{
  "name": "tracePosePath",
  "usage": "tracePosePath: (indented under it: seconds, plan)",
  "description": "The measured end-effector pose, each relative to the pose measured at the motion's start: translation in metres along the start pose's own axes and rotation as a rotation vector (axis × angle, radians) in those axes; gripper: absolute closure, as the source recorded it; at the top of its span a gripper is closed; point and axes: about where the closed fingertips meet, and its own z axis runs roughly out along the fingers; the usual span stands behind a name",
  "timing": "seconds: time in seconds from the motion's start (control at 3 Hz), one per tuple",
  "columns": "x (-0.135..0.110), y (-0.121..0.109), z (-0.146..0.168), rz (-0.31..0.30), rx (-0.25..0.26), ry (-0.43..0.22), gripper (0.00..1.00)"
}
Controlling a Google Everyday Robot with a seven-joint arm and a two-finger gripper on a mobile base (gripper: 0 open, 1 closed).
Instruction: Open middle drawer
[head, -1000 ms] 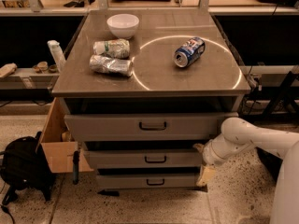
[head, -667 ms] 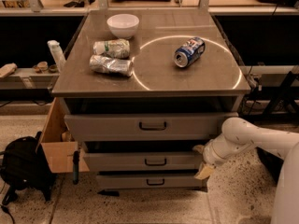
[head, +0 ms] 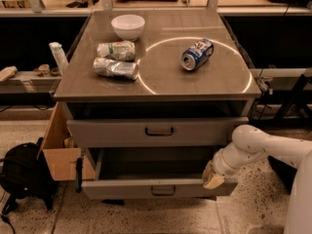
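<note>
The middle drawer [head: 122, 189] is a wide light-grey metal drawer, pulled well out from the cabinet toward the camera. Its plain grey inside [head: 156, 163] shows, and its small dark bar handle [head: 163, 190] sits at the middle of the low front panel. My gripper [head: 213, 178] is at the right end of that front panel, against its top edge. My white arm [head: 265, 147] reaches in from the right. The taller top drawer [head: 112, 133] stands slightly out above. The lowest drawer is hidden under the open one.
On the cabinet top lie a white bowl [head: 128, 26], a blue can [head: 197, 54] on its side and two crumpled packets [head: 116, 49] [head: 115, 68]. A cardboard box [head: 61, 156] and a black backpack [head: 22, 177] stand left of the cabinet on the floor.
The middle drawer has slid out toward the camera and now covers the lowest drawer. My gripper has hardly moved.
</note>
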Motion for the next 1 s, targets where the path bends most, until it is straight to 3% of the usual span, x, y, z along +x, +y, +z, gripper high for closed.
tracePosePath:
  seconds: [0.33,1.0]
  plan:
    - [0.008,0.017,-0.005,0.009,-0.01,0.004,1.0]
    - [0.013,0.037,-0.011,0.03,-0.006,-0.003,1.0]
